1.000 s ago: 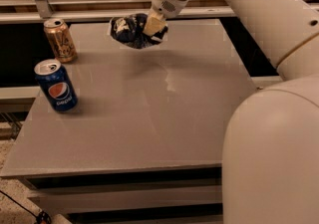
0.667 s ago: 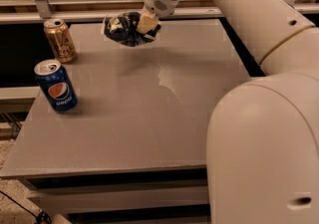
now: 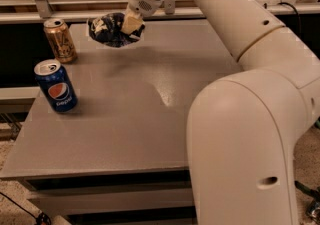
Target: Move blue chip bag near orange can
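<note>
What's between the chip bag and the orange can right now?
Only bare table, in the camera view. The gripper holds the chip bag just right of the orange can; the Pepsi can stands outside that gap.

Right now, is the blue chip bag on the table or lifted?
Lifted: the gripper holds the blue chip bag over the table, far side; shadow lies beneath.

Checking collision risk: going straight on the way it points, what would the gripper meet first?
Probably the table top beside the orange can; the gripper, holding the blue chip bag, points down-left. Depth unclear.
</note>
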`<move>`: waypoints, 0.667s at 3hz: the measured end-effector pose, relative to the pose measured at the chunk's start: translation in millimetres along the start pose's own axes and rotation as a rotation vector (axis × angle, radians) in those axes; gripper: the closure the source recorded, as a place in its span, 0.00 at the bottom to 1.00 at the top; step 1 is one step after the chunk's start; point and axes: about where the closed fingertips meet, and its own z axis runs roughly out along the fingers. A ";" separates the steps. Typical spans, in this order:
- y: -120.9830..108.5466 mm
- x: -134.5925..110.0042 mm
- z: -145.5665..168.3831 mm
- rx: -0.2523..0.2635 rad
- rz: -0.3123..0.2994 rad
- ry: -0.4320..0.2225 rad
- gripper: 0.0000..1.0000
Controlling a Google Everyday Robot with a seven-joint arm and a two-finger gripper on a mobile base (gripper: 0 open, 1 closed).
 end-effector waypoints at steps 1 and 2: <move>10.0 -18.7 16.5 -0.032 -0.040 -0.009 1.00; 15.3 -25.8 29.0 -0.047 -0.050 -0.004 1.00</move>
